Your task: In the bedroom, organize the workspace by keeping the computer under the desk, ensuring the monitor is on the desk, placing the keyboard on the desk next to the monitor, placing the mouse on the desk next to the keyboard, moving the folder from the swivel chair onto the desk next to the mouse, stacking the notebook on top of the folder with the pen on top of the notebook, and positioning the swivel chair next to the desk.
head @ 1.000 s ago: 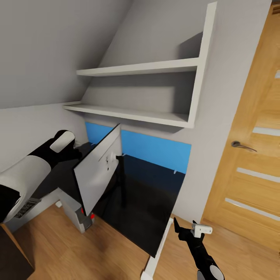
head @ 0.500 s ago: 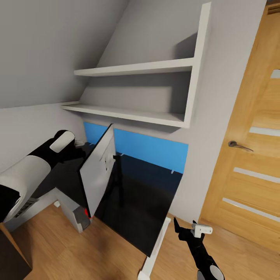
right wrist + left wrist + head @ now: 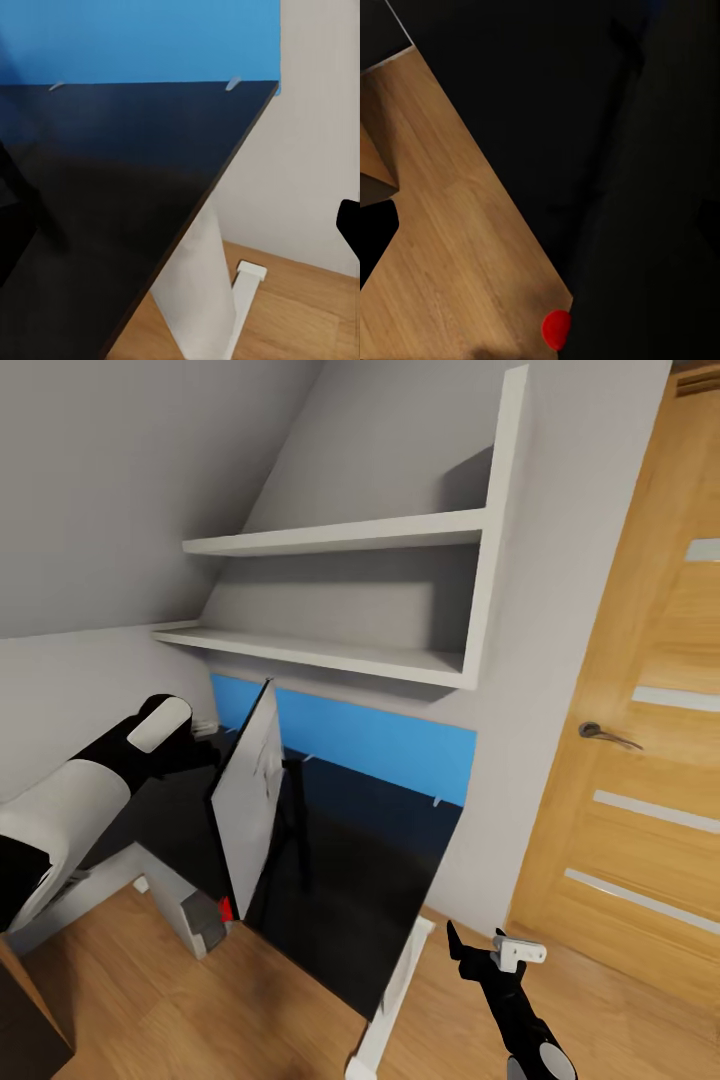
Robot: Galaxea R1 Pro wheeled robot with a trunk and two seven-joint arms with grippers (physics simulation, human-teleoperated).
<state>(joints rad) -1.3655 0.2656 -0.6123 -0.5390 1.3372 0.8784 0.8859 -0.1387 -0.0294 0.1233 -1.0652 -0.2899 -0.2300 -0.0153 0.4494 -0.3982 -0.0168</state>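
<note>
The monitor (image 3: 248,800) shows its light-grey back, tilted, with its lower corner hanging past the front edge of the desk (image 3: 360,880), a glossy black top with a blue back panel (image 3: 380,745). My left arm reaches the monitor's near edge; the fingers are wide open. In the left wrist view the monitor (image 3: 645,187) is a dark mass. The light-grey computer (image 3: 190,915) stands under the desk, a red spot on it. My right gripper (image 3: 490,952) hangs open and empty, low by the desk's white leg (image 3: 395,985). The desk top (image 3: 112,195) also shows in the right wrist view.
Two white wall shelves (image 3: 340,650) hang above the desk under a sloping ceiling. A wooden door (image 3: 640,760) with a metal handle (image 3: 608,735) stands at the right. A dark piece of furniture (image 3: 25,1025) sits at the lower left. Wooden floor (image 3: 250,1010) lies before the desk.
The monitor has turned more edge-on to the head camera and its right edge has swung left. The whole view has shifted slightly left. The right gripper has stayed put.
</note>
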